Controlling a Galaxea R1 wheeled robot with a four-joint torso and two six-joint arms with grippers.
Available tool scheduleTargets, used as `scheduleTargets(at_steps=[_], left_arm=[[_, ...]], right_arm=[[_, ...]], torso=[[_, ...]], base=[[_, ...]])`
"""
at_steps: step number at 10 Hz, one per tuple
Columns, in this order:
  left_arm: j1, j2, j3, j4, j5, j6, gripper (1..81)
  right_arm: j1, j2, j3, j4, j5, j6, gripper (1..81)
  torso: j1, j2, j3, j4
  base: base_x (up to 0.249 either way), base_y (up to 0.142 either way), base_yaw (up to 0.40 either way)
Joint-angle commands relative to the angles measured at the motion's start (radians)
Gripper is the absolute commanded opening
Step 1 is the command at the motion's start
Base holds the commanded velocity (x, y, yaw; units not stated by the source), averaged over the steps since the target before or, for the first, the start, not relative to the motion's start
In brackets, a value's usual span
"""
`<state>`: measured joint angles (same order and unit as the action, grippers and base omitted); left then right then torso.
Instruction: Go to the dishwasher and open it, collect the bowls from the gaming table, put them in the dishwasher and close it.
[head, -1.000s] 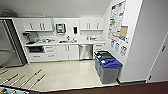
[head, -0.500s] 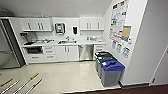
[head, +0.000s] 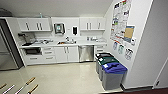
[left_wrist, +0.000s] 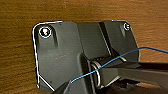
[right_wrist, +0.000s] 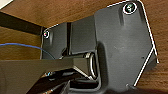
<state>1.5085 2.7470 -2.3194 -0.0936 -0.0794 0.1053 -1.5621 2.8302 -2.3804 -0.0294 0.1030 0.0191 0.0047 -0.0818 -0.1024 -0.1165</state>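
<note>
The shiny dishwasher (head: 86, 53) sits shut under the long white surface (head: 75, 44), just beside the white cabinet doors (head: 67, 54). Three bins (head: 110, 71) stand near it. I cannot tell if either gripper is wide or narrow.

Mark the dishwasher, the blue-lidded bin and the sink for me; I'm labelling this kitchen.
dishwasher (head: 86, 53): head view, middle of its steel front.
blue-lidded bin (head: 113, 67): head view, on the blue lid.
sink (head: 65, 42): head view, basin in the counter.
</note>
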Motion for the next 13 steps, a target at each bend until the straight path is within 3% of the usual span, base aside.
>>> scheduleTargets(at_steps=[1, 13], left_arm=[[-0.049, -0.019, 0.006, 0.0, 0.052, 0.007, 81.1], [-0.049, -0.021, 0.006, 0.0, 0.052, 0.007, 81.1]], right_arm=[[0.046, -0.009, 0.011, -0.001, -0.054, -0.005, 81.1], [0.046, -0.007, 0.017, -0.001, -0.055, -0.005, 81.1]], torso=[[0.0, 0.0, 0.0, 0.0], [0.0, 0.0, 0.0, 0.0]], base=[[0.184, 0.0, 0.0], [0.175, 0.0, 0.0]])
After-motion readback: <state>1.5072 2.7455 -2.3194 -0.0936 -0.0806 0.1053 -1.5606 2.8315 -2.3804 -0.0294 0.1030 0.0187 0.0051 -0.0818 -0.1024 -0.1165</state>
